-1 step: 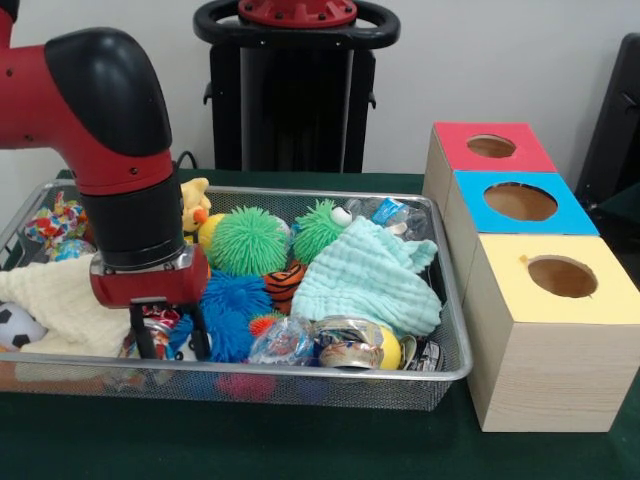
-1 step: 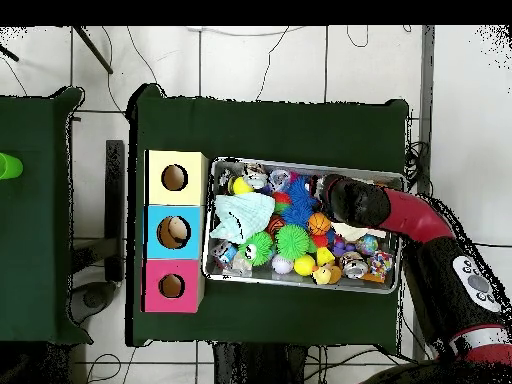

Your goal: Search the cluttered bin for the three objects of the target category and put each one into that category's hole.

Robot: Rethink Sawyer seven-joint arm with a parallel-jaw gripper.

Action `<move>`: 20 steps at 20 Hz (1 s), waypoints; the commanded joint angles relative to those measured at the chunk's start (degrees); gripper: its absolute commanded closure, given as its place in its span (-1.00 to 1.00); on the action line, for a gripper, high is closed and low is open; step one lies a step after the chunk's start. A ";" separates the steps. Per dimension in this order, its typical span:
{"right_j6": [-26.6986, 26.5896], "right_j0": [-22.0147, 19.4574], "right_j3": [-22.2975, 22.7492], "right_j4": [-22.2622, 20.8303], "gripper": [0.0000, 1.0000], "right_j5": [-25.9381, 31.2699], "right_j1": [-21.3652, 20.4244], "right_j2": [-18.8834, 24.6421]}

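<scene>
The claw (image 1: 170, 342) is dipped into the silver wire-mesh bin (image 1: 300, 385), fingers apart around a shiny red-and-white can (image 1: 160, 328) by the bin's front rim, and the red (image 1: 491, 146), blue (image 1: 520, 201) and yellow (image 1: 562, 276) box holes beside the bin look empty, so sorting's barely started I'd say.

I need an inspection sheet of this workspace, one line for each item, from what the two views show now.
Surface: table with green cloth.
Job's things: wire bin full of toys; three wooden boxes, each with a round hole, topped red, blue and yellow, beside the bin.
Clutter: green spiky ball, mint cloth, cream cloth, small football.
Grippers: gripper down inside the bin among the toys; jaws apart.
Cables: cables on the floor.
Surroundings: second green table, tiled floor.
</scene>
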 commanded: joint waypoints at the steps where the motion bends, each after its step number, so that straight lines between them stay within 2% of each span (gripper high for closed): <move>1: -1.68 -1.06 4.22 -3.39 -1.00 -2.67 1.58 0.06; 8: -4.68 -2.13 1.98 -3.95 -1.00 -1.02 2.32 0.35; 15: -7.72 -4.19 -1.56 -4.40 -1.00 -0.25 5.05 1.09; 20: -8.96 -4.80 -2.15 -4.85 -1.00 0.25 5.34 1.55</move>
